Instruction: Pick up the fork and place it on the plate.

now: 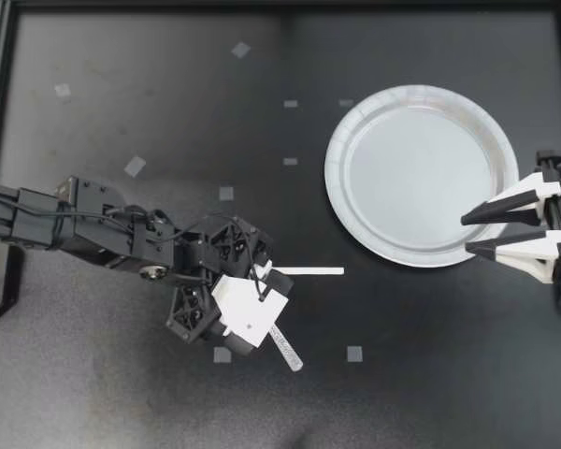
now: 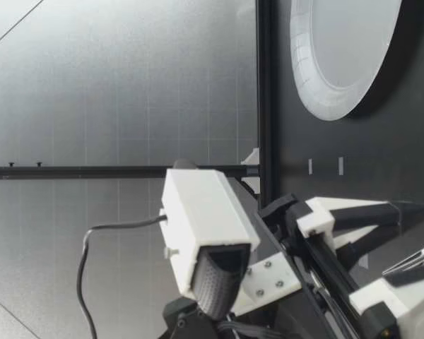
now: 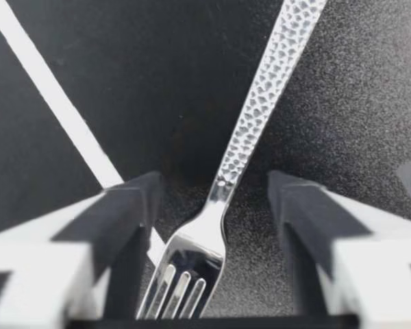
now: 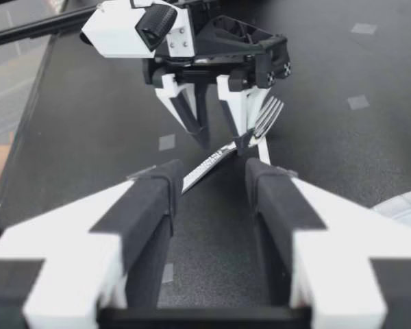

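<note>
Left gripper [image 1: 262,299] low over black table [image 1: 112,374], 2 fingers spread. Fork [image 1: 288,350] lies between them, tines toward wrist, hammered handle pointing out ahead. Left wrist view shows gap on each side of fork, no pinch. In right wrist view, tines end sits higher than handle. White strip [image 1: 309,271] just beside fork. Plate [image 1: 411,168] well apart from fork. Right gripper [image 1: 467,234] spread, tips over plate's edge.
</note>
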Motion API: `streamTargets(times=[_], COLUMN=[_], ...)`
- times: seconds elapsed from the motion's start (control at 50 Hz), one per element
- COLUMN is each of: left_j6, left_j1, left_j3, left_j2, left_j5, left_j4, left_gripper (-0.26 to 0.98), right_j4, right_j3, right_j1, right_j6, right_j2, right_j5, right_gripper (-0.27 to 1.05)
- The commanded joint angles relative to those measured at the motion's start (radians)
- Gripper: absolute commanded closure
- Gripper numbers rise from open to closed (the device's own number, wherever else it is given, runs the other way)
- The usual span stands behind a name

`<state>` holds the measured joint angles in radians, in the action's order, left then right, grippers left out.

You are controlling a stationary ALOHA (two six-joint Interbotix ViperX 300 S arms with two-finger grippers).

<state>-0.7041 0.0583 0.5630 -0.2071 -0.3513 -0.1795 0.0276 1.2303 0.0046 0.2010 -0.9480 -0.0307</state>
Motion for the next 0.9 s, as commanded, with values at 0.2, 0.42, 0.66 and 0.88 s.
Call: streamTargets(times=[0.2, 0.42, 0.66, 0.88], left_j6=[0.002, 0.002, 0.0, 0.005], left_j1=[0.002, 0.002, 0.002, 0.002], left_j3=[-0.005, -0.005, -0.005, -0.017], left_j2=[0.006, -0.005, 0.012, 0.037], left_j5=[0.008, 0.002, -0.003, 0.005], left_j4=[-0.003, -0.005, -0.005, -0.005], left_gripper=[0.35, 0.36, 0.5, 0.7], right_j4=[0.002, 0.002, 0.002, 0.002], right_j3=[-0.012, -0.011, -0.012, -0.017], right_j1=[0.003, 0.003, 0.003, 0.003], right_j6=[0.003, 0.003, 0.002, 0.002], right_j2=[0.003, 0.003, 0.002, 0.002], right_j5=[-0.011, -0.011, -0.011, -0.011], right_gripper=[0.29, 0.29, 0.29, 0.3])
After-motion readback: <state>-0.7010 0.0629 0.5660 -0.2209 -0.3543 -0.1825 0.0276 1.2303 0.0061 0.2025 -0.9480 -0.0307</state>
